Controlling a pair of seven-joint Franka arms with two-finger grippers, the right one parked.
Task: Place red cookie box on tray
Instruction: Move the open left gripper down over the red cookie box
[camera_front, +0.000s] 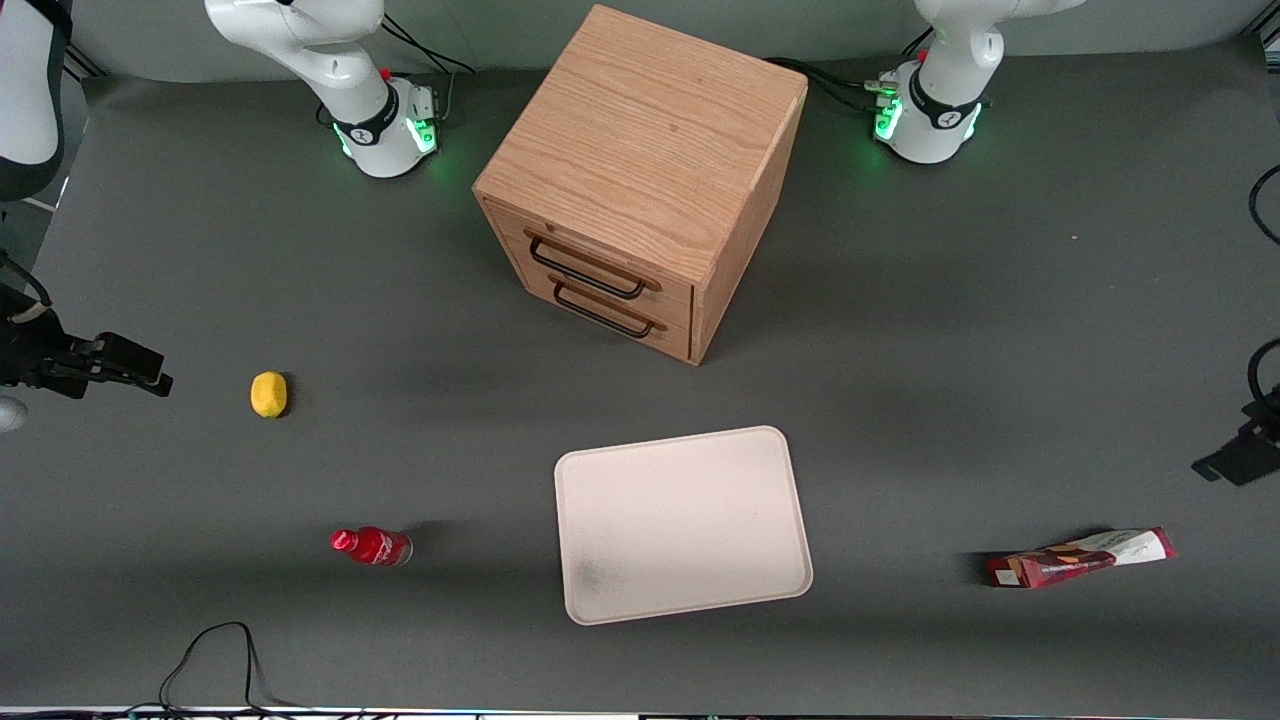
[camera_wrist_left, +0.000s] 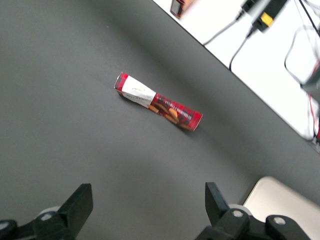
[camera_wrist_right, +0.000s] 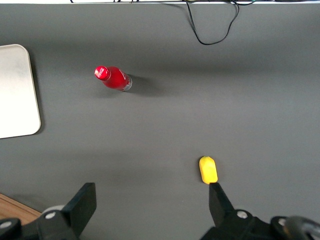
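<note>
The red cookie box (camera_front: 1080, 558) lies flat on the dark table toward the working arm's end, apart from the cream tray (camera_front: 680, 520), which sits in front of the drawer cabinet and nearer the front camera. My left gripper (camera_front: 1228, 462) hangs above the table, farther from the front camera than the box. In the left wrist view the gripper (camera_wrist_left: 147, 202) is open with only bare table between its fingers. The cookie box (camera_wrist_left: 157, 101) lies some way ahead of it, untouched, and a corner of the tray (camera_wrist_left: 285, 205) shows.
A wooden two-drawer cabinet (camera_front: 640, 180) stands mid-table. A small red bottle (camera_front: 372, 546) and a yellow lemon (camera_front: 268, 394) lie toward the parked arm's end. A black cable (camera_front: 215, 650) loops at the front edge. The table edge (camera_wrist_left: 225, 65) runs close to the box.
</note>
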